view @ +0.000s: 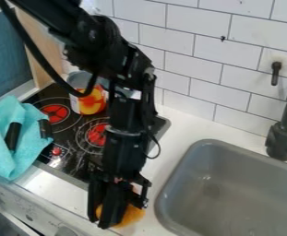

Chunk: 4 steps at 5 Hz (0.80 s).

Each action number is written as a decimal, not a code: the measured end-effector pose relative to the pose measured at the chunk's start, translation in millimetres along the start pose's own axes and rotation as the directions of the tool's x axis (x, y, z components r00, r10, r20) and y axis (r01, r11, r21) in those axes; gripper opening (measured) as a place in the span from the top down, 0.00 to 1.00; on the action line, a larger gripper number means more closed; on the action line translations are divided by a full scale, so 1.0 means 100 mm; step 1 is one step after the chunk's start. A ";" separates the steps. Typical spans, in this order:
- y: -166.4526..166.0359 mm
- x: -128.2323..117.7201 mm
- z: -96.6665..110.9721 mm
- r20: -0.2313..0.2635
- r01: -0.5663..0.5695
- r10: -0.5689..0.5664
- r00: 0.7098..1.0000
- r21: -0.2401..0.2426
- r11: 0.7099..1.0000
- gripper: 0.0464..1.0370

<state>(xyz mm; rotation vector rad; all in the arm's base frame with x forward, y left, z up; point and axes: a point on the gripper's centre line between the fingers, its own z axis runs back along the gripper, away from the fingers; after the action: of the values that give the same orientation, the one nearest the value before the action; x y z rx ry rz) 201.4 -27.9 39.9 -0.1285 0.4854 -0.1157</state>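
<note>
An orange thing (132, 215) sits at the front edge of the bench (171, 148), left of the sink (247, 184). The gripper (101, 222) is down at it, partly covering it; whether clamped or apart, I cannot tell. A can (91, 102) stands on the stove (78, 159).

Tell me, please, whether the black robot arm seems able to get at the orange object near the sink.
Probably yes: the end effector hangs right at the orange object on the white counter, partly in front of it, and I see nothing else standing between them.
</note>
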 end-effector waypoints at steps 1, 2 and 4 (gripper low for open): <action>-0.03 0.06 -0.09 -0.036 -0.010 0.011 0.999 0.013 1.000 0.78; -0.05 0.09 -0.12 -0.049 -0.028 0.029 0.998 0.030 0.999 0.74; -0.12 -0.02 0.18 0.018 -0.052 0.051 0.999 0.079 0.995 0.15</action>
<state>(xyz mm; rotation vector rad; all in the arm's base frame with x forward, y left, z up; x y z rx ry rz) 206.9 -37.6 58.9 -0.0386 0.4667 -0.0835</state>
